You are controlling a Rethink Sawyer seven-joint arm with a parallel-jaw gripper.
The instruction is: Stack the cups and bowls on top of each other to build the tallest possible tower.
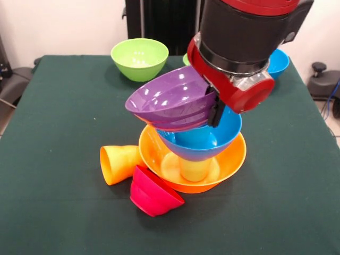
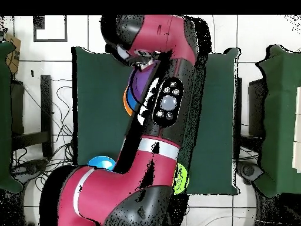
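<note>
1. The worktop (image 1: 64, 138) is covered with a dark green cloth of matte, slightly rough look.
2. Near the middle of the worktop stands the tower (image 1: 194, 143): a wide glossy orange bowl (image 1: 234, 156) is the lowest, a pale yellow-orange tapered cup (image 1: 194, 169) stands inside it, a deep blue bowl (image 1: 204, 139) rests on that cup, and a shallow purple bowl (image 1: 170, 100) is held above it, tilted strongly to one side.
3. The pincer (image 1: 215, 111) is at the rim of the purple bowl; 1 black finger is seen touching the rim, and the jaws are clamped on it.
4. An orange cup (image 1: 118, 163) lies on its side, touching the orange bowl.
5. A small red bowl (image 1: 154, 192) lies tipped beside them, its smooth round outside turned up.
6. A large lime green bowl (image 1: 139, 57) stands upright near the far edge.
7. Another blue bowl (image 1: 279, 62) is near the far corner, partly hidden by the arm.
</note>
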